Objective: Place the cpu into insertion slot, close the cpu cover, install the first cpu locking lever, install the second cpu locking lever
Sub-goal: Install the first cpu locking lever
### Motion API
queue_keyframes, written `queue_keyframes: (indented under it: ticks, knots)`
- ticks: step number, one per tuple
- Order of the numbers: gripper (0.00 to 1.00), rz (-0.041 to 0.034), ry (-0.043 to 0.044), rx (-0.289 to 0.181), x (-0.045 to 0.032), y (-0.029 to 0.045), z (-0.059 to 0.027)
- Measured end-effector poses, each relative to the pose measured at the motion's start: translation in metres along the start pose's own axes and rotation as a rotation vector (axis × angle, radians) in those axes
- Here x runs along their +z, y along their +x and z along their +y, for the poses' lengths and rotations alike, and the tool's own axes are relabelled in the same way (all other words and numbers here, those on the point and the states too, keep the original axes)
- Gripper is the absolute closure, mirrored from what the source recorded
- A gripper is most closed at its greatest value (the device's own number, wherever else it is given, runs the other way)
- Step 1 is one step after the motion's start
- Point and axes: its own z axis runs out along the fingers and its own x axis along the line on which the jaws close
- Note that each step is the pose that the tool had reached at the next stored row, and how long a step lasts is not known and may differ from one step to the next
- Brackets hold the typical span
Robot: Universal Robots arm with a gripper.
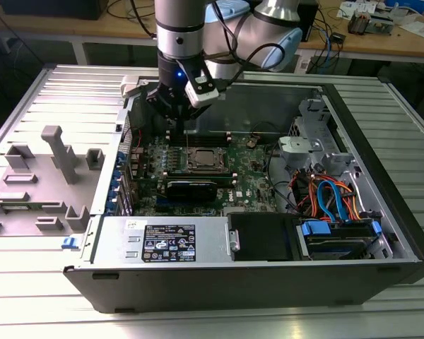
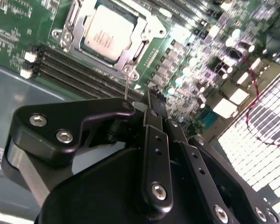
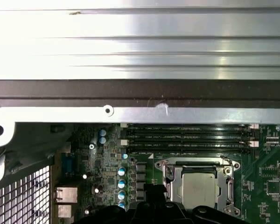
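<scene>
The cpu [image 2: 106, 31] lies flat in the insertion slot [image 1: 203, 161] on the green motherboard, its silver-grey top facing up. The cpu cover [image 2: 132, 50] lies down around it as a silvery frame. In the first wrist view the cpu [image 3: 199, 189] and the cpu cover [image 3: 169, 176] look the same. A thin wire locking lever [image 2: 126, 86] stands up from the socket's corner, close to my gripper [image 2: 151, 95]. The gripper [image 1: 178, 127] hangs over the board just beyond the socket, shut, with nothing visibly held.
Black memory slots [image 3: 186, 137] run beside the socket, next to the case's metal wall [image 3: 140, 114]. A black card [image 1: 192, 188] stands on the socket's near side. A drive cage with coloured cables [image 1: 332, 201] fills the exterior view's right. A grey fixture [image 1: 56, 152] stands outside the case.
</scene>
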Motion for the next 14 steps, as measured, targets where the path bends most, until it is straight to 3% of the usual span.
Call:
queue_keyframes:
  ticks: [3,6,9,10,14]
  knots:
    - [0.89,-0.0004,0.0002,-0.003,0.0001,0.0,0.005]
    - [0.89,-0.007,0.0009,-0.004,0.0004,-0.0015,0.0054]
    - [0.89,-0.0173,0.001,-0.005,0.0009,-0.0072,0.0055]
    - [0.89,-0.0252,0.0018,-0.006,0.0016,-0.0103,0.0056]
    - [0.89,-0.0363,0.0029,-0.005,0.0035,-0.0137,0.0058]
